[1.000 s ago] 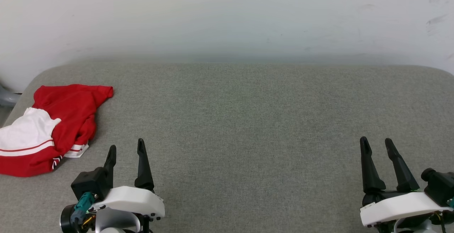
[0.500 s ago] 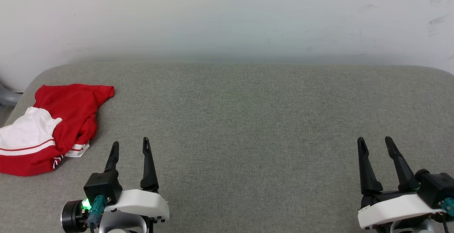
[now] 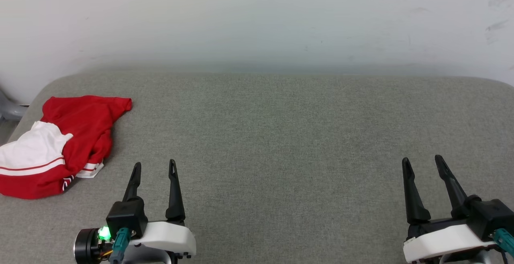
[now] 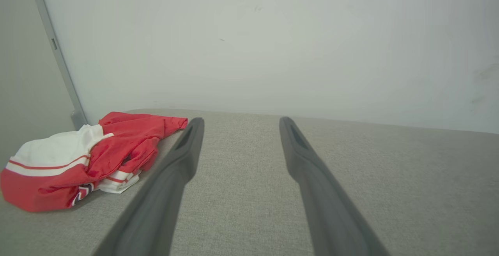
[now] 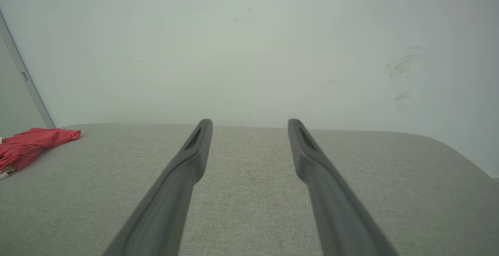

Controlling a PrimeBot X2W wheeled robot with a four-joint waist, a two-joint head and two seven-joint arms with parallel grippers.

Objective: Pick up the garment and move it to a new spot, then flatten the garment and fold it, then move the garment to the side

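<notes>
Left gripper [image 3: 155,162] shifted toward centre since a second ago, wrist rolled, green light now showing at its base. Right gripper [image 3: 422,159] drifted slightly inward. Both finger pairs spread wide, nothing between them, both over near part of grey fabric surface [image 3: 281,135]. Garment [image 3: 80,127] crumpled in heap at far-left end of surface, white sleeve on top, ahead-left of left gripper, not touching. White wall [image 3: 257,23] behind.

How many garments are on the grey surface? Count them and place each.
1. The garment lies crumpled at the grey surface's left edge, left of the left end effector. Its folds could hide another.
</notes>
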